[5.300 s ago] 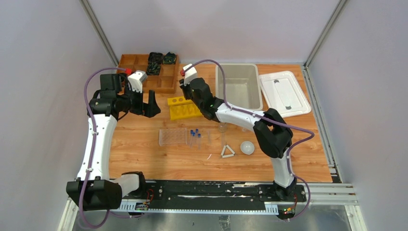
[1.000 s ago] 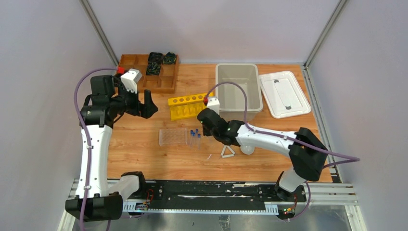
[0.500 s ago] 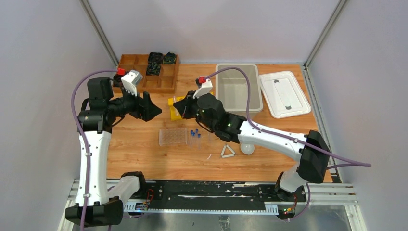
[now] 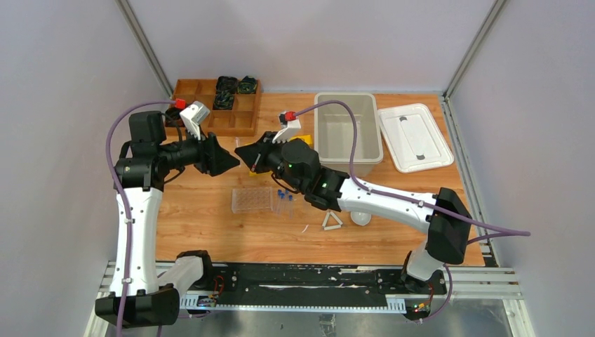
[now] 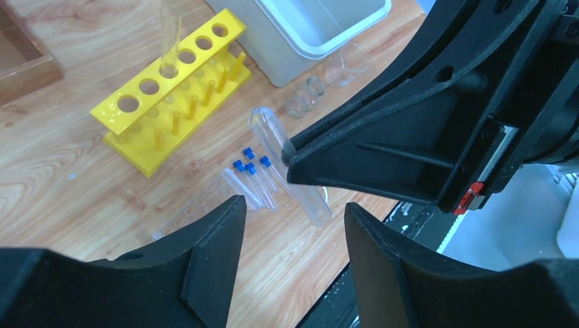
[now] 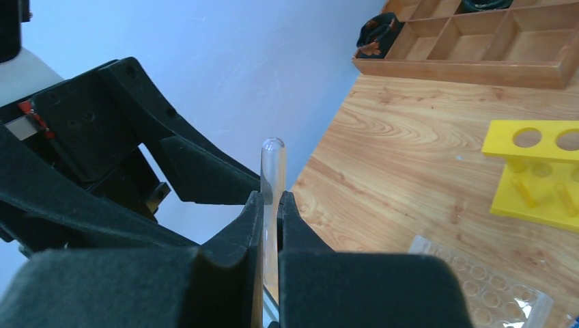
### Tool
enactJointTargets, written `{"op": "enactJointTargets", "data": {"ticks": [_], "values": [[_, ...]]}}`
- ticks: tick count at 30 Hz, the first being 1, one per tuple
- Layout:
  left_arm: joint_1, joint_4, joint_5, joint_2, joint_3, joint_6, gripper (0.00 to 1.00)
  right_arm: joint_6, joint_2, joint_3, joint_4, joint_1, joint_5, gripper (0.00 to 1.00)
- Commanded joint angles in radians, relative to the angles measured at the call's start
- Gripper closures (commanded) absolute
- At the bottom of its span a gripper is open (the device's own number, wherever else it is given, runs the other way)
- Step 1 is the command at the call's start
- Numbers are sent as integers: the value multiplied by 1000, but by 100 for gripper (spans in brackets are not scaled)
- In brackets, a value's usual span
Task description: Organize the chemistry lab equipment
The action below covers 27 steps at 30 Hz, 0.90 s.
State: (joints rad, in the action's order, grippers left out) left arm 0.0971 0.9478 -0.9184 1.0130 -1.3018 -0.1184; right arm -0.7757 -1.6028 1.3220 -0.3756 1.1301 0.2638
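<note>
One clear test tube [image 6: 272,167] sits pinched in the right gripper [image 6: 272,199]. Left gripper [image 5: 292,205] faces it, jaws apart, holding nothing.

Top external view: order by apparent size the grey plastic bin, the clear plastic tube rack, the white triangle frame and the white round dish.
1. Grey plastic bin.
2. Clear plastic tube rack.
3. White triangle frame and white round dish look alike; the right arm partly covers the dish.

Left gripper [image 4: 231,163] and right gripper [image 4: 242,152] meet nearly tip to tip above the table [image 4: 210,232]. Below them in a row: clear tube rack [image 4: 252,199], blue-capped tubes [image 4: 284,196], white triangle [image 4: 332,221]. White dish [image 4: 360,218] partly under right arm.
</note>
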Motion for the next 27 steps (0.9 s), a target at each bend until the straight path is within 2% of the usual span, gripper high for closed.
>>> {"op": "enactJointTargets", "data": {"ticks": [1, 6, 15, 23, 27], "values": [[7, 2, -55, 4, -18, 22, 40, -27, -15, 46, -68, 24, -10, 100], [6, 2, -67, 11, -12, 30, 44, -25, -28, 60, -81, 37, -13, 100], [7, 2, -67, 16, -1, 31, 64, 46, -21, 52, -123, 61, 34, 100], [7, 2, -92, 17, 16, 39, 66, 121, -24, 61, -167, 82, 57, 100], [6, 2, -97, 21, 22, 39, 78, 141, -23, 60, -174, 91, 61, 100]]}}
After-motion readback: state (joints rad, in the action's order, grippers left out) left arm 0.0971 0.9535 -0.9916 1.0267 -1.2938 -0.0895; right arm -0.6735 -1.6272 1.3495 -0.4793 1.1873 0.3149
